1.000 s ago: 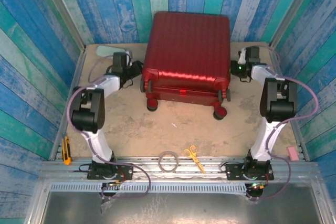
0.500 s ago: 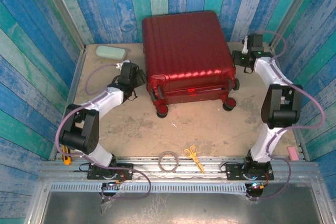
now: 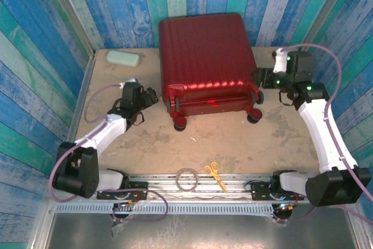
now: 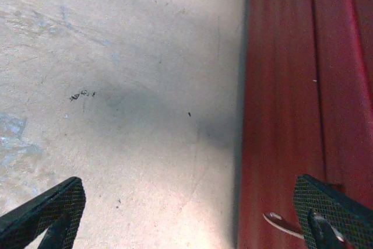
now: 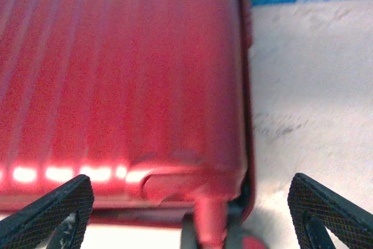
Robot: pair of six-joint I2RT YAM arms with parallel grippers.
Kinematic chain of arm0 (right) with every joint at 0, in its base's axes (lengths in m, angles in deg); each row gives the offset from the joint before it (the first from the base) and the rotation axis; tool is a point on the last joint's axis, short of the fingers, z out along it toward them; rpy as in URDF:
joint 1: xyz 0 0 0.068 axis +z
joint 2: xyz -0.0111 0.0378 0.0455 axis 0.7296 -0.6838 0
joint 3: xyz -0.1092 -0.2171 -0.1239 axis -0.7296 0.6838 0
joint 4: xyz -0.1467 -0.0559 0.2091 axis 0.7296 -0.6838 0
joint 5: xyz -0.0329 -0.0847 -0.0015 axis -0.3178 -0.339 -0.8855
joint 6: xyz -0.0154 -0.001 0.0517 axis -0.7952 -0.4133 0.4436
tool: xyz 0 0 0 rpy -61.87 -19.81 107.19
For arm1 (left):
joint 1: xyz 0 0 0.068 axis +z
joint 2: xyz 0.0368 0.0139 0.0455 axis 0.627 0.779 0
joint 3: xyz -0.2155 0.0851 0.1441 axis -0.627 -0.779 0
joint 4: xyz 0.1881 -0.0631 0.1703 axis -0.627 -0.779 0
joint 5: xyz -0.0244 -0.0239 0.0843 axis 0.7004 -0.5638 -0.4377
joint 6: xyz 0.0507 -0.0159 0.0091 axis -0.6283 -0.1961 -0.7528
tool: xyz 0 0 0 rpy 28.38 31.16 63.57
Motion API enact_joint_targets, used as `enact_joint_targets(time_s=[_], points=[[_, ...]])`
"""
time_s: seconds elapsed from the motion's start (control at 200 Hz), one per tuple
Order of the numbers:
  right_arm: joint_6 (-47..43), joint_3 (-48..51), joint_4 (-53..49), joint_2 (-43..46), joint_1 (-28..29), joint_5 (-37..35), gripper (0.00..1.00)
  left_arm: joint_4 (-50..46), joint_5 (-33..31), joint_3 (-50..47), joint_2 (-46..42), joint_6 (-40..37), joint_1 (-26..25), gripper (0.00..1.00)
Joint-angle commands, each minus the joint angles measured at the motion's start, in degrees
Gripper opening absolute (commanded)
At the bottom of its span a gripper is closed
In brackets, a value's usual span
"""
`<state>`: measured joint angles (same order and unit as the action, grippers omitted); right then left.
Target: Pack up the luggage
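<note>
Both wide: left gripper at 9 o'clock, right gripper at 3 o'clock of closed glossy red hard-shell suitcase; opening it likely comes next.

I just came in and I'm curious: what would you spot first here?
The big shiny red suitcase, shut, at the far middle of the table. The left hand and right hand sit open at its two near corners, by the wheels. Blue and green plank walls stand all around.
</note>
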<state>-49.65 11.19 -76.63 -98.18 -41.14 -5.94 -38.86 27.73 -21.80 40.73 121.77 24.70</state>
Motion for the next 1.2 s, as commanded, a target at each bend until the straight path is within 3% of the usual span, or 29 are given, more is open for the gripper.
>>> enact_joint_targets(time_s=[0.0, 0.27, 0.446, 0.631, 0.721, 0.806, 0.841, 0.926, 1.197], points=[[-0.86, 1.97, -9.80, -0.38, 2.48, -3.51, 0.90, 2.06, 0.75, -1.67, -6.49, -0.04, 0.01, 0.96], [-2.16, 3.31, -13.88, -5.34, 4.57, -11.60, 0.87, -0.25, 0.46, -4.38, -11.59, -1.00, -0.01, 0.96], [-5.50, 4.61, -8.50, -8.54, 5.30, -6.19, 0.82, -1.67, -2.29, -5.12, -12.87, -2.29, 0.07, 0.96], [-7.72, 2.16, -6.11, -13.45, 7.67, -6.35, 0.77, -1.88, -2.58, -5.33, -12.23, -2.60, 0.02, 0.97], [-8.25, -0.09, -7.03, -14.10, 8.76, -8.31, 0.65, -2.65, -2.81, -4.75, -11.75, -3.20, 0.05, 0.97], [-7.63, -2.31, -8.15, -12.82, 8.96, -11.24, 0.36, -2.01, -2.27, -4.95, -11.66, -3.47, 0.01, 0.97], [-7.43, -3.07, -8.51, -11.93, 8.96, -12.19, 0.29, -1.32, -1.63, -5.15, -11.66, -3.56, 0.00, 0.97], [-7.24, -5.30, -10.17, -9.74, 8.96, -15.06, 0.21, 0.58, 0.35, -5.62, -11.40, -3.90, 0.06, 0.97], [-8.34, -8.87, -13.33, -7.33, 7.62, -24.91, 0.13, 6.70, 7.88, -6.82, -8.88, -4.75, -0.01, 0.96]])
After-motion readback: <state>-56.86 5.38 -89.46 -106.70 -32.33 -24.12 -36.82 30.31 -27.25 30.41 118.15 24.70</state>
